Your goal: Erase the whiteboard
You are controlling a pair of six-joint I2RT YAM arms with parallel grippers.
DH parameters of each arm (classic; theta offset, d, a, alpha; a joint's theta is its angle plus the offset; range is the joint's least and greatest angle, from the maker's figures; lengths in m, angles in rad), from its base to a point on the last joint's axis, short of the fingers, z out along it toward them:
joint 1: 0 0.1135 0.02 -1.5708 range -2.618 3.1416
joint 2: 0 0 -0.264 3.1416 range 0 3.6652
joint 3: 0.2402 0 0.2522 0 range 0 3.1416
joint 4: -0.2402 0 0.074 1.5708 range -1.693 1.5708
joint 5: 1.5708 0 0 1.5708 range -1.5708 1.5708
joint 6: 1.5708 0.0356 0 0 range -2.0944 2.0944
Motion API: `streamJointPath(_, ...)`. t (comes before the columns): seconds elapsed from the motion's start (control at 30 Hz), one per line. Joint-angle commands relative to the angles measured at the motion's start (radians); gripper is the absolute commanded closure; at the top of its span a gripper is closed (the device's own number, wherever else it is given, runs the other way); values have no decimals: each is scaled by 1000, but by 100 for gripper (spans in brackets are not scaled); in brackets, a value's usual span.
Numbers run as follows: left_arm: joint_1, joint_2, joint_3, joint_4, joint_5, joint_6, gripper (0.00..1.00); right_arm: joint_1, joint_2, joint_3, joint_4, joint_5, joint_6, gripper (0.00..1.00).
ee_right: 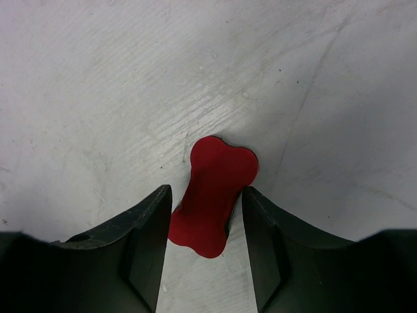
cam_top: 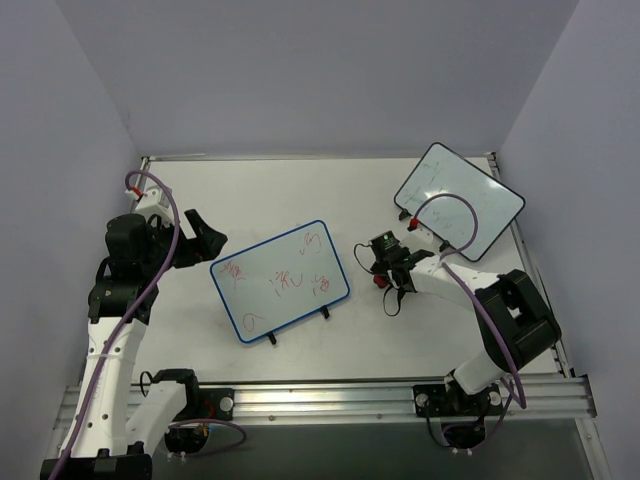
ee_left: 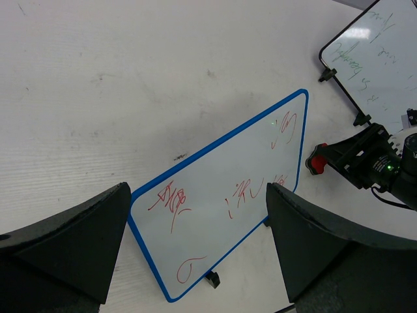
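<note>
Counter (cam_top: 300, 190) carries the blue-rimmed whiteboard (cam_top: 280, 283) midway between your two arms, skewed on its short black feet. Red scribbles cover it and none are wiped, and it is likely set central so either arm can reach. Your left end effector (cam_top: 203, 236) hangs wide open and empty just off the board's left corner, probably standing by to steady the rim. Your right end effector (ee_right: 207, 190) is clamped on the red bone-shaped eraser (ee_right: 218, 173), low over bare counter just beside the board's right edge, not touching it.
</note>
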Motion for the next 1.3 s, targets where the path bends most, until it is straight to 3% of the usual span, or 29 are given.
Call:
streamJointPath(0.0, 7, -2, 5, 62, 24, -5, 6, -8, 7, 21, -37, 42, 25, 57)
streamJointPath(0.9, 7, -2, 3, 62, 27, -7, 6, -7, 28, 32, -72, 53, 1, 63)
streamJointPath(1.27, 7, 4, 5, 60, 16, -11, 6, -5, 54, 40, -68, 36, -52, 71)
